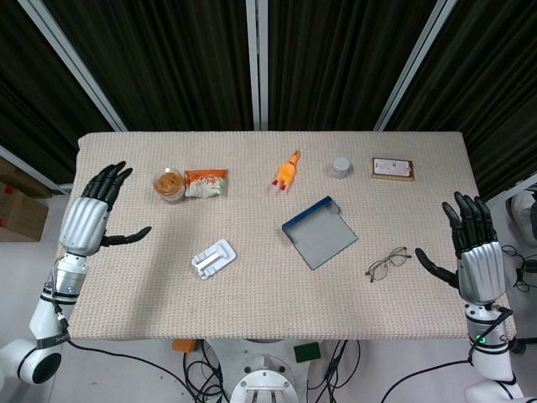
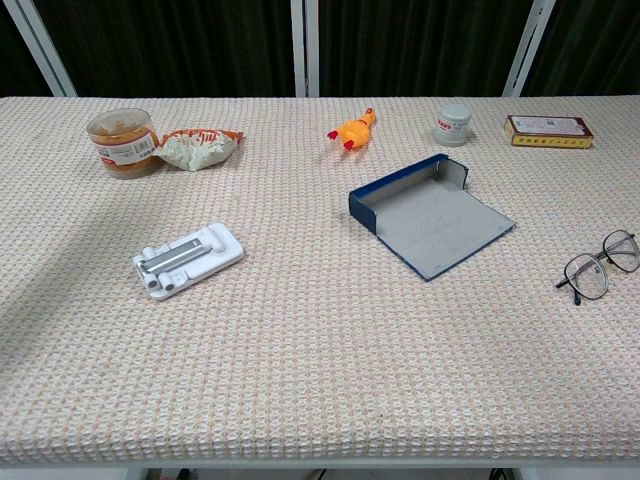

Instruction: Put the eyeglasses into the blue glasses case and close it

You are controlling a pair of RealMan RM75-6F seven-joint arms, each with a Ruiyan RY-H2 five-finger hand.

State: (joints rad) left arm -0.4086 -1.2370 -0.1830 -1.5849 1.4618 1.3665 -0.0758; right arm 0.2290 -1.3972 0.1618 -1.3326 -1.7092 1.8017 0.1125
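a: what is being shown, from the biggest thing down?

b: the table (image 1: 268,319), covered in a beige woven cloth, is being seen whole in the head view. both hands are being shown only there; neither is being caught in the chest view. the left hand (image 1: 94,210) is being held over the table's left edge, fingers spread, nothing grasped. the right hand (image 1: 471,243) is being held at the right edge, likewise released and empty.

a: and the task's things?

b: the blue glasses case (image 2: 432,215) is being left lying open near the middle, its grey lining facing up. the eyeglasses (image 2: 600,265) are being left on the cloth to its right, apart from it, folded, near the right hand.

a: the rest?

b: a white folding stand (image 2: 188,260) is being seen left of centre. along the far side, a jar (image 2: 123,142) with a red-and-white label, a snack packet (image 2: 200,145), a rubber chicken toy (image 2: 352,130), a small grey pot (image 2: 453,125) and a flat box (image 2: 548,130) are being lined up.

a: is any writing being read?

b: print is being made out more clearly in the chest view, but it is too small to be read.
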